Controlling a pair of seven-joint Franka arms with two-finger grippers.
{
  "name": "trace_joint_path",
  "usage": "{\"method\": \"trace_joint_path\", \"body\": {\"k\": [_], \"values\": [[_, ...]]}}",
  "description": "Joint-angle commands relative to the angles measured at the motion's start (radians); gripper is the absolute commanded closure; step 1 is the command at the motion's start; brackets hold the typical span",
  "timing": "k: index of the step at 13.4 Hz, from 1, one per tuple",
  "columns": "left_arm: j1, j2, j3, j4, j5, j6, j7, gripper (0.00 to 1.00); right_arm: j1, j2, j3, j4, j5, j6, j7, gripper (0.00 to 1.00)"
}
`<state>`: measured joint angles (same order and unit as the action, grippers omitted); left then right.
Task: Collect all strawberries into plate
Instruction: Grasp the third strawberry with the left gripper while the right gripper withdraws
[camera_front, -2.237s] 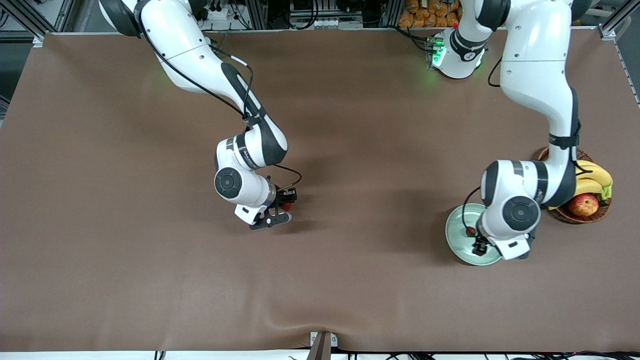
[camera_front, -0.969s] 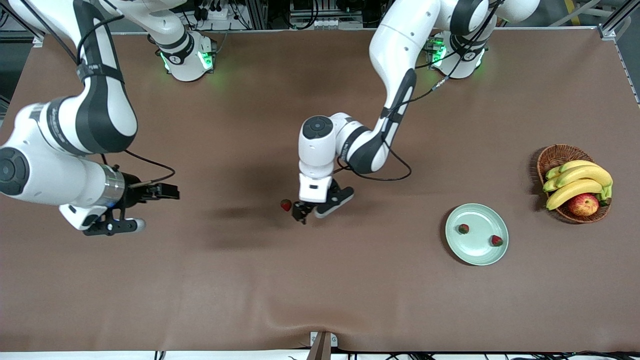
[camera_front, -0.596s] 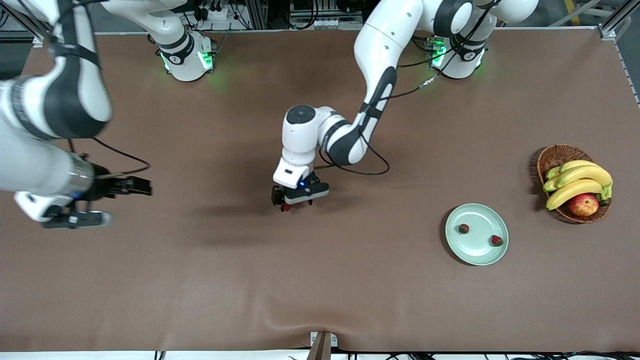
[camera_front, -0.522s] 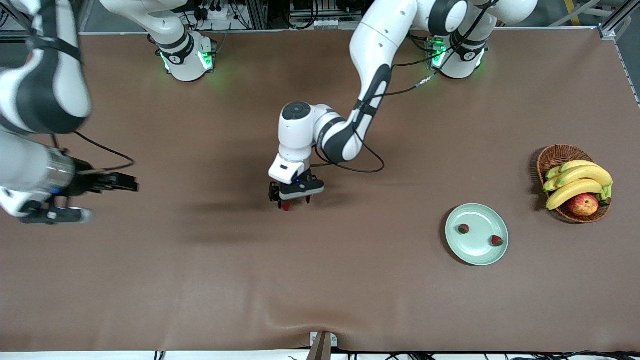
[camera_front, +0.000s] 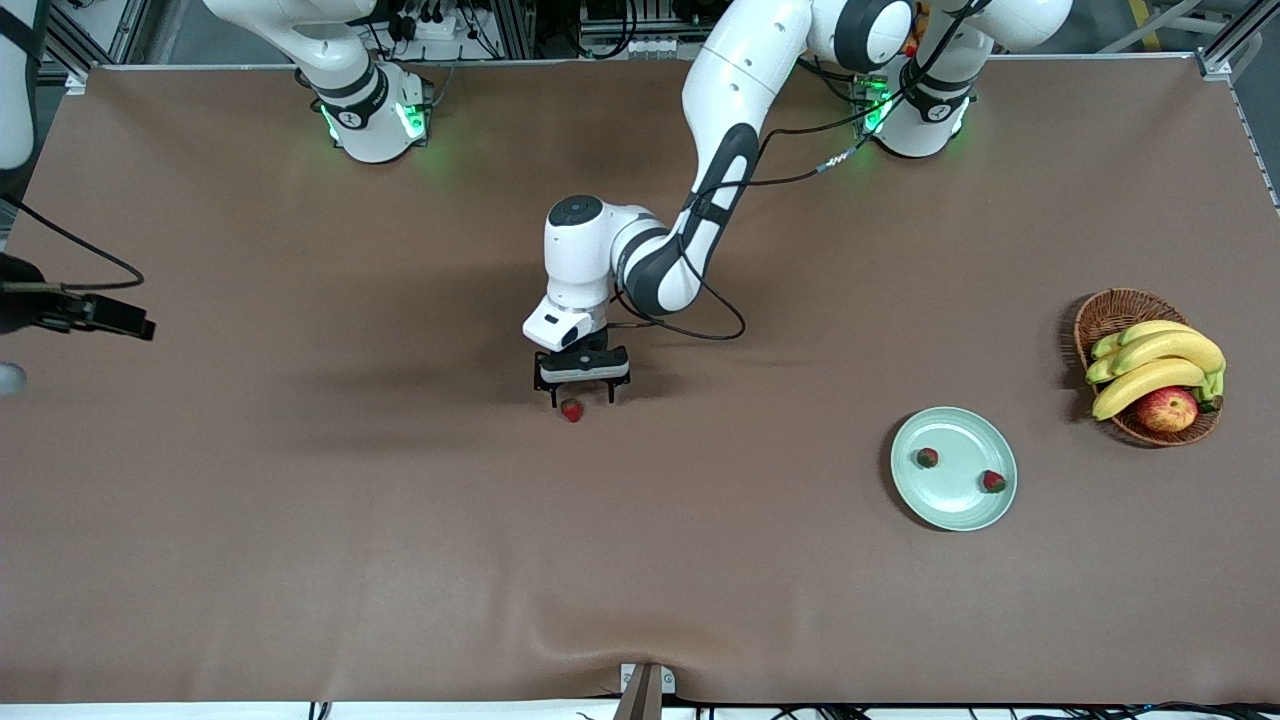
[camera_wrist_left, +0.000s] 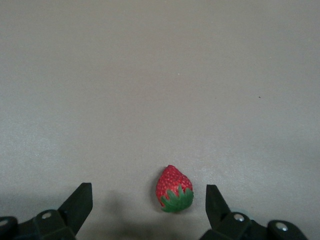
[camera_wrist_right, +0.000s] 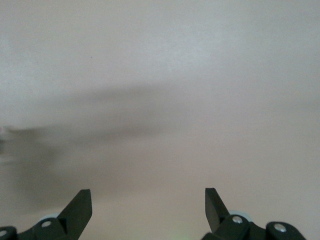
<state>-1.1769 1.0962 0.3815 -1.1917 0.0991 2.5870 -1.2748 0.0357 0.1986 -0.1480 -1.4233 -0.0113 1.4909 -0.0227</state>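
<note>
Left gripper (camera_front: 581, 396), released and spread wide, had swung in from the plate (camera_front: 953, 468) to hang over the last loose strawberry (camera_front: 572, 410) near the table's (camera_front: 300, 560) middle, the berry lying between its fingertips (camera_wrist_left: 80, 200) but untouched. Right gripper (camera_wrist_right: 147, 210), also released, had pulled away to its arm's end edge. With two strawberries (camera_front: 928, 458) already on the plate, only this pickup likely remained.

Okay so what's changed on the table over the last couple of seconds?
The left gripper left the plate and now hangs open over the lone strawberry mid-table, fingers straddling it. The right gripper, open, let that berry go and swung off toward its own end of the table. Two strawberries now show on the plate. The fruit basket stayed put.
</note>
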Motion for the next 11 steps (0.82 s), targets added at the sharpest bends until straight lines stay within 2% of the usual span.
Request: {"method": "trace_joint_path", "body": {"k": [1, 2, 6, 10, 11], "values": [[-0.007, 0.069, 0.045, 0.107, 0.021, 0.004, 0.002, 0.00, -0.039, -0.053, 0.022, -0.009, -0.032, -0.056, -0.025, 0.00], [-0.007, 0.099, 0.057, 0.135, 0.021, 0.004, 0.002, 0.00, -0.049, -0.056, 0.022, -0.009, -0.030, -0.064, -0.025, 0.00], [-0.009, 0.106, 0.065, 0.146, 0.021, 0.013, 0.000, 0.00, -0.077, -0.065, 0.024, -0.014, -0.021, -0.066, -0.025, 0.00], [-0.013, 0.120, 0.066, 0.146, 0.021, 0.027, -0.014, 0.00, -0.152, -0.073, 0.105, -0.032, -0.018, -0.098, -0.013, 0.00], [-0.021, 0.120, 0.068, 0.146, 0.021, 0.027, -0.030, 0.08, -0.157, -0.073, 0.110, -0.036, -0.018, -0.107, -0.011, 0.00]]}}
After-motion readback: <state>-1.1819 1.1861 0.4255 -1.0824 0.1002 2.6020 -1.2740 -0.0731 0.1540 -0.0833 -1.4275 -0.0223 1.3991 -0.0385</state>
